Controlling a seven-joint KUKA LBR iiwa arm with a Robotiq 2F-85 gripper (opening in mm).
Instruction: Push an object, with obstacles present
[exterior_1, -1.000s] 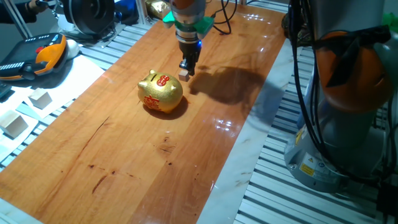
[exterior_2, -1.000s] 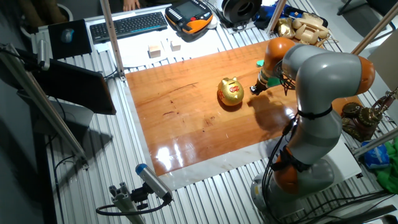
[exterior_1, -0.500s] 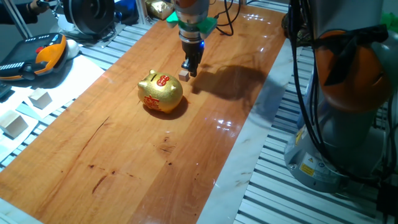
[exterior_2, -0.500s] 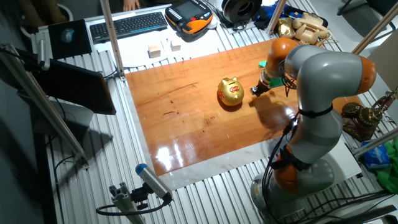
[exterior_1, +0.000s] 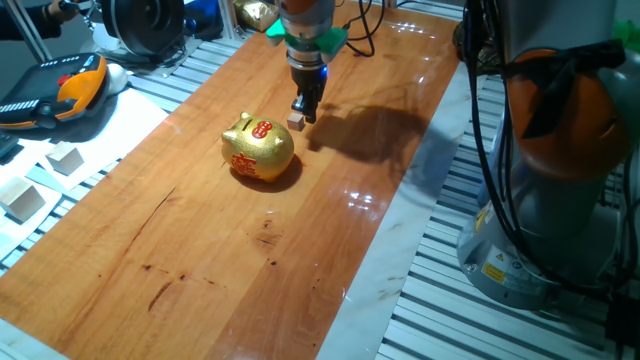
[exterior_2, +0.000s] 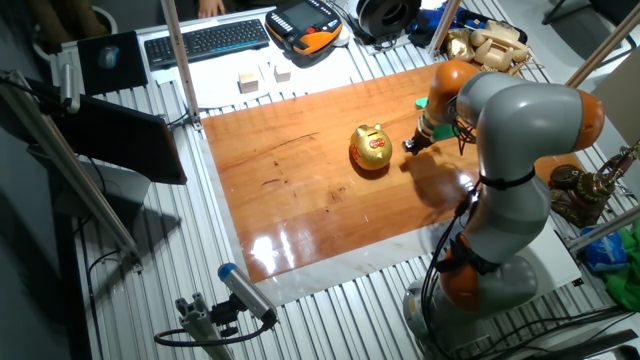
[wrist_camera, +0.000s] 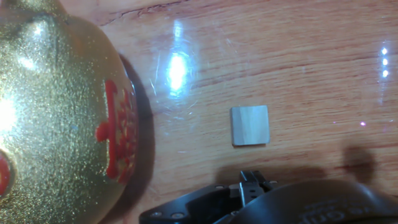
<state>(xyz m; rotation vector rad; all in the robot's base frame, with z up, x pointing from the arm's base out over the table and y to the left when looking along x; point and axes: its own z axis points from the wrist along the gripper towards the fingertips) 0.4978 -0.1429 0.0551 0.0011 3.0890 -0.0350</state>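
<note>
A KUKA arm's gripper (exterior_1: 304, 108) is hanging low over the polished wooden table (exterior_1: 210, 260), its fingertips sitting just beside a tiny tan wooden cube (exterior_1: 295, 120) that is lying flat on the boards. In the hand view the cube (wrist_camera: 250, 125) is showing as a pale square just ahead of the dark fingers (wrist_camera: 250, 183), apart from them by a sliver of bare wood, so whether contact is being made cannot be told. The fingers are appearing narrow and close together at the tip, and the jaws are pressed shut. A shiny gold piggy bank (exterior_1: 258, 148) with red markings is standing near the cube, on the side away from the gripper, and is filling the left of the hand view (wrist_camera: 62, 106). By these pictures the work is looking to be at the approach or first contact of the push, with the cube not yet carried far. The next move is calling for a slide of the fingertips, low against the cube's near face, along a line that is skirting the pig rather than driving the cube into its rounded flank. Pale wooden blocks (exterior_1: 64, 157) are lying off the boards and are playing no part.
</note>
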